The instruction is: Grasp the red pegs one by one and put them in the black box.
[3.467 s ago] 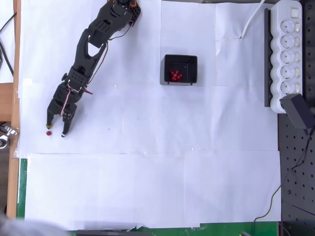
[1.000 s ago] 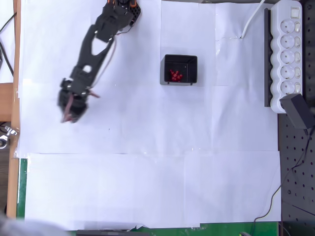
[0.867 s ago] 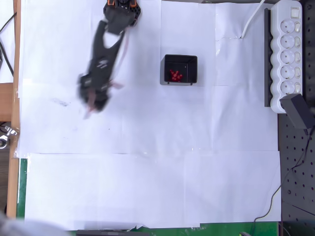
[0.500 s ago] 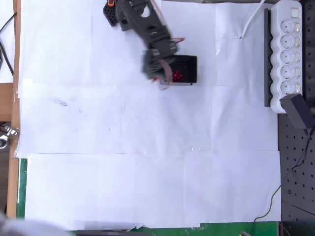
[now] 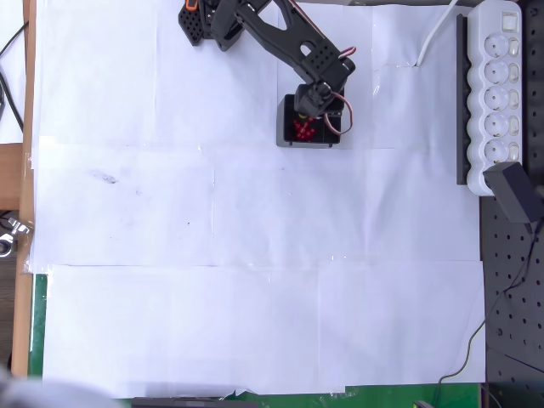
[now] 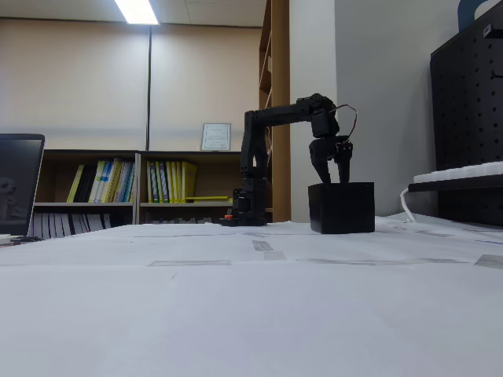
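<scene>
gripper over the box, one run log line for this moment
gripper: open, above small square black plastic box | dark-red pegs: clustered inside box | white paper sheets: no pegs seen

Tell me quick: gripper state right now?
Gripper: open, fingers spread just above the black box; nothing visible between them.

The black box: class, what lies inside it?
In the overhead view the black box holds a small cluster of red pegs. The gripper, jaws apart, hangs above and covers part of the inside, so the count is unclear.
</scene>
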Motion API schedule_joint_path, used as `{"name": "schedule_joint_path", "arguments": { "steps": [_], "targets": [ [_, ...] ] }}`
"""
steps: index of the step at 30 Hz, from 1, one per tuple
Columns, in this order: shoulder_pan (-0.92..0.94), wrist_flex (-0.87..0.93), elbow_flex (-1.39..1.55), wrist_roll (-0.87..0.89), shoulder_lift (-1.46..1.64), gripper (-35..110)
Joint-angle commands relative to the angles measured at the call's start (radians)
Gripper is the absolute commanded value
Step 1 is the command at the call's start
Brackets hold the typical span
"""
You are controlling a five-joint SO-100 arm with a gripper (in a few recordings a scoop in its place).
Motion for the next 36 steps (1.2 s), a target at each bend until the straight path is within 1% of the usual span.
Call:
{"name": "schedule_joint_path", "arguments": {
  "steps": [1, 4, 8, 10, 13, 15, 17, 20, 22, 23, 25, 28, 30, 32, 36],
  "targets": [
    [-0.009, -0.015, -0.002, 0.003, -0.014, 9],
    [0.008, -0.041, -0.032, 0.005, -0.021, 16],
    [0.043, -0.037, -0.025, 0.006, -0.118, 19],
    [0.060, 0.005, 0.015, 0.005, -0.192, 19],
    [0.117, 0.107, 0.166, -0.012, -0.318, 19],
    [0.184, 0.158, 0.287, -0.009, -0.390, 19],
    [0.281, 0.187, 0.387, 0.035, -0.440, 19],
    [0.479, 0.110, 0.356, 0.137, -0.540, 19],
    [0.601, 0.018, 0.196, 0.253, -0.632, 18],
    [0.652, -0.026, 0.087, 0.311, -0.687, 10],
    [0.739, -0.135, -0.172, 0.433, -0.811, 0],
    [0.822, -0.353, -0.583, 0.611, -0.980, 0],
    [0.841, -0.437, -0.784, 0.707, -1.051, 0],
    [0.845, -0.472, -0.943, 0.736, -1.126, 0],
    [0.839, -0.400, -1.220, 0.738, -1.353, 0]
  ]
}}
